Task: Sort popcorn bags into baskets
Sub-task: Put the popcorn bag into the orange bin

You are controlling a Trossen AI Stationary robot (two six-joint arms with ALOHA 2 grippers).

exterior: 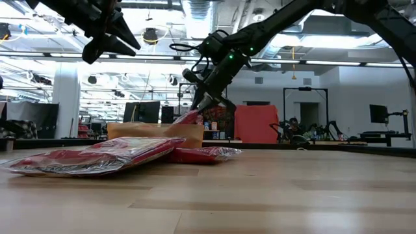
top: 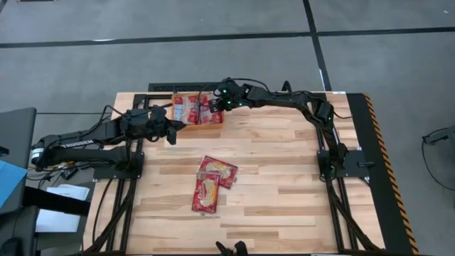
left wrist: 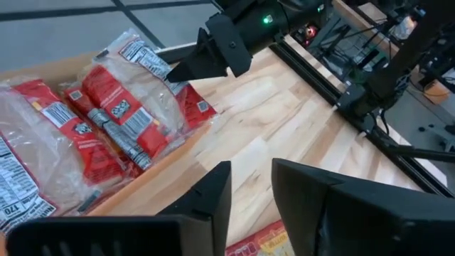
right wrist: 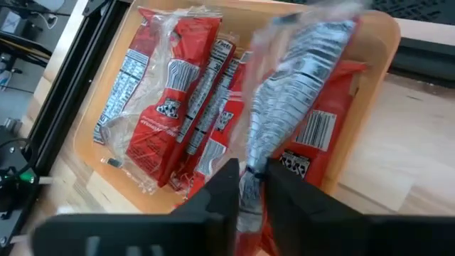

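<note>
Loose popcorn bags (top: 212, 181) mid-table; right hand (right wrist: 249, 186) pinches bag (right wrist: 298, 92) over basket (top: 213, 125), left hand (left wrist: 249, 192) open.

Bright even overhead light, soft shadows, blurred wrist foregrounds.

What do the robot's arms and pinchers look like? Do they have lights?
Both arms are black, made of jointed tube segments with black cables looped along them. The right arm shows small green lights by its wrist. The left gripper and right gripper each have two flat, tapering black fingers.
</note>
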